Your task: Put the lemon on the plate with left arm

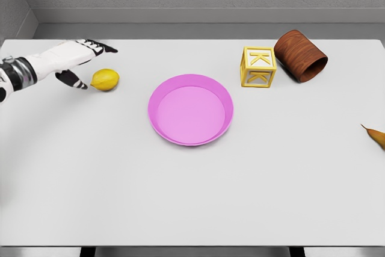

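Note:
A yellow lemon (106,79) lies on the white table at the left. My left hand (90,64) reaches in from the left edge and is open, fingers stretched out above and behind the lemon, the thumb (73,80) just left of it. Nothing is held. The pink plate (157,112) sits near the table's middle, to the right of the lemon, with nothing on it. The right arm does not show.
A yellow letter cube (258,67) and a brown wooden cup on its side (301,56) stand at the back right. An orange-brown object (376,136) pokes in at the right edge.

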Robot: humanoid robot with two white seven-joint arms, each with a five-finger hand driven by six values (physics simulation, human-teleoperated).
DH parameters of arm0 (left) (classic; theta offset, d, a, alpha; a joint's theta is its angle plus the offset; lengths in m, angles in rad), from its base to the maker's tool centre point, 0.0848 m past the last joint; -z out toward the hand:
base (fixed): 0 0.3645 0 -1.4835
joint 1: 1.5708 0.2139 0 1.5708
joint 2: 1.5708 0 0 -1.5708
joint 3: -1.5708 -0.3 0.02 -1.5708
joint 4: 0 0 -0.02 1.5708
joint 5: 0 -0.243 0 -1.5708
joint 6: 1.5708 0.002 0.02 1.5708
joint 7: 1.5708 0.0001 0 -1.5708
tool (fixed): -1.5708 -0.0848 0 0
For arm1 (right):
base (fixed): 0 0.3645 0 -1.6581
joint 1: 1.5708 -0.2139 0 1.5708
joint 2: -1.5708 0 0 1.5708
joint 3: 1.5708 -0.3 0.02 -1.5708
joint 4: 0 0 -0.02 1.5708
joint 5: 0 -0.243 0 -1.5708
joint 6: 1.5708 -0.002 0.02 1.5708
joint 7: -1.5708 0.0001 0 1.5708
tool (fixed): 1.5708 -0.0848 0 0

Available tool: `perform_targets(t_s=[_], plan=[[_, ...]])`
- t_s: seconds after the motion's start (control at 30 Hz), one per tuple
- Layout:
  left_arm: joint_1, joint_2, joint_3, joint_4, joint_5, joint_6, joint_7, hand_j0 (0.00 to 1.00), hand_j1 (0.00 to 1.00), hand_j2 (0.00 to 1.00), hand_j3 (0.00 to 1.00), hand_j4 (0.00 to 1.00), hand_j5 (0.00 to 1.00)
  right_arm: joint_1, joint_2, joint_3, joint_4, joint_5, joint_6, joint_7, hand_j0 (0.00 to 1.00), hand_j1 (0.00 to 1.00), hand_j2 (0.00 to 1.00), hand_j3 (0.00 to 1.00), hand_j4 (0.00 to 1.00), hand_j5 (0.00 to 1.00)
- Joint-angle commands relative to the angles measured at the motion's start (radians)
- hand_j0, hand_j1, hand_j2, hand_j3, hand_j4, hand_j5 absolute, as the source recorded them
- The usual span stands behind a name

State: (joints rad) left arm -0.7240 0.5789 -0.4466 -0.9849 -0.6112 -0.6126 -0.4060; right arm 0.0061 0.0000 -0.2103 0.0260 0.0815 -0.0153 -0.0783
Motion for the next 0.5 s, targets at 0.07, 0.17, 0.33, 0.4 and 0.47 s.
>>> perform_targets(t_s=[0.07,0.17,0.33,0.4,0.47], plan=[[-0.005,-0.013,-0.015,0.046,-0.033,0.002,-0.005,1.00,1.00,1.00,1.00,1.00,1.00,0.000,0.000,0.000,0.000,0.000,0.000,0.000,1.00,1.00,1.00,1.00,1.00,1.00],[-0.018,-0.022,-0.041,0.058,-0.033,0.002,-0.005,1.00,1.00,1.00,1.00,1.00,1.00,0.000,0.000,0.000,0.000,0.001,0.000,0.000,1.00,1.00,1.00,1.00,1.00,1.00],[-0.083,-0.028,-0.104,0.114,-0.035,0.002,-0.004,1.00,1.00,1.00,1.00,1.00,1.00,0.000,0.000,0.000,0.000,0.000,0.000,0.000,1.00,1.00,1.00,1.00,1.00,1.00],[-0.091,-0.024,-0.118,0.114,-0.035,0.002,-0.004,1.00,1.00,1.00,1.00,1.00,1.00,0.000,0.000,0.000,0.000,0.000,0.000,0.000,1.00,1.00,1.00,1.00,1.00,1.00],[-0.120,-0.019,-0.181,0.114,-0.032,0.002,-0.002,1.00,1.00,1.00,1.00,1.00,1.00,0.000,0.000,0.000,0.000,0.000,0.000,0.000,1.00,1.00,1.00,1.00,1.00,1.00]])
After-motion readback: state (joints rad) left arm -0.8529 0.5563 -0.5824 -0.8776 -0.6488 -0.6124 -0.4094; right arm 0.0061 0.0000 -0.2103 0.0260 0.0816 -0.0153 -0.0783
